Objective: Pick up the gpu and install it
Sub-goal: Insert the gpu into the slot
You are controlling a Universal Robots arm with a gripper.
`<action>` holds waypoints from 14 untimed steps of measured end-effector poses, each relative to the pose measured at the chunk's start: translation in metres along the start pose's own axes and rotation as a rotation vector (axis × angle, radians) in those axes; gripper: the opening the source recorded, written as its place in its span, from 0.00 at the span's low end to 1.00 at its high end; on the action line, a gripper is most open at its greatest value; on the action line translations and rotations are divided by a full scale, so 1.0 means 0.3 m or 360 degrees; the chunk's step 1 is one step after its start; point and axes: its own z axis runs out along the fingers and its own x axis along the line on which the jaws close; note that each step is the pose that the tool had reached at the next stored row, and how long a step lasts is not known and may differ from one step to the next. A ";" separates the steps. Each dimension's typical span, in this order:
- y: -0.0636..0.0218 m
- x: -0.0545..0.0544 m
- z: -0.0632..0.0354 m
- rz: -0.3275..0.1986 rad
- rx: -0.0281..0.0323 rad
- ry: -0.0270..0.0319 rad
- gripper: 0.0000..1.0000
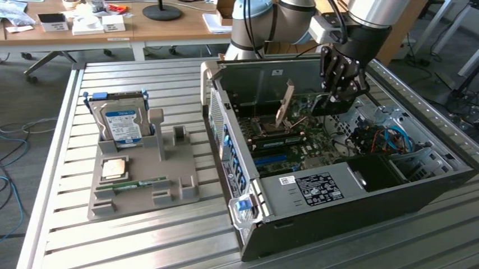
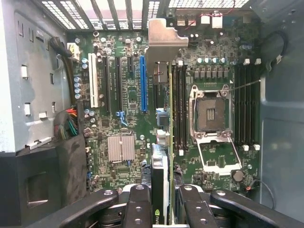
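- One gripper [image 1: 335,100], clenched on the gpu [image 1: 301,106], reaching into the open computer case [image 1: 359,185].
- One gpu, held on edge over the motherboard [image 2: 123,118], its metal bracket [image 2: 164,38] at the end away from the gripper.
- One hard drive [image 1: 123,126], upright in a grey holder [image 1: 142,190] on the table [image 1: 150,241].

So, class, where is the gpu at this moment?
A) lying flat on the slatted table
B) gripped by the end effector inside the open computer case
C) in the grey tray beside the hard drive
B: the end effector clamps the gpu edge-on above the motherboard.
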 end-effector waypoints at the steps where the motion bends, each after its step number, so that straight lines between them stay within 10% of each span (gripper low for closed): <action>1: 0.000 0.000 0.001 0.0000 0.00000 0.00002 0.27; 14: 0.018 0.003 0.006 0.0000 0.00001 -0.00003 0.27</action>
